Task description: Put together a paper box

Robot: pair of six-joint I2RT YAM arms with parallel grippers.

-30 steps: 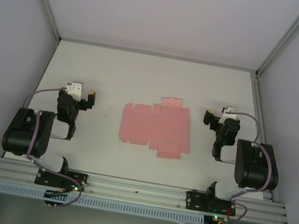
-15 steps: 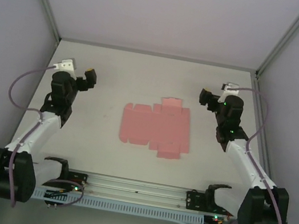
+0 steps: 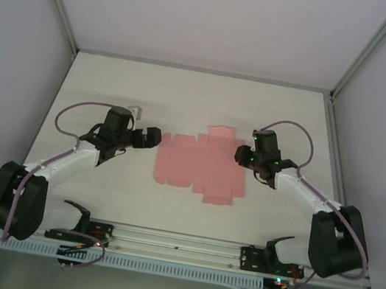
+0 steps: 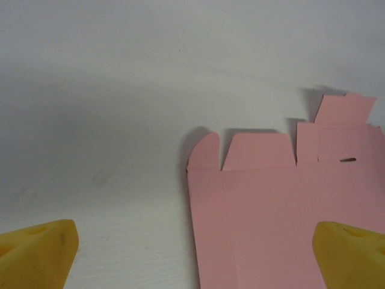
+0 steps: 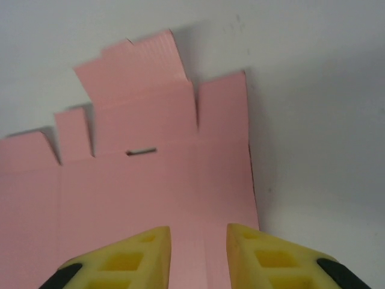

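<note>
Top external: flat pink die-cut paper box [image 3: 200,164] lying mid white table [image 3: 186,98], long axis left-right, flanked by left gripper [image 3: 151,137], spread wide at left edge, and right gripper [image 3: 240,154], narrowed to slim gap over right edge.

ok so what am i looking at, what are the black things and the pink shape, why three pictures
These are two robot arms bolted at the near edge of a table. The wide picture is from a camera above and behind them; the two close-ups are from a camera on each wrist, so the yellow fingers are the arm's own. On the table lies a flat pink paper sheet cut with flaps, for folding into a box. The left gripper, by its left edge, is wide open and holds nothing. The right gripper, at the right edge, has its fingers nearly together above the paper; whether they touch it I cannot tell.
</note>
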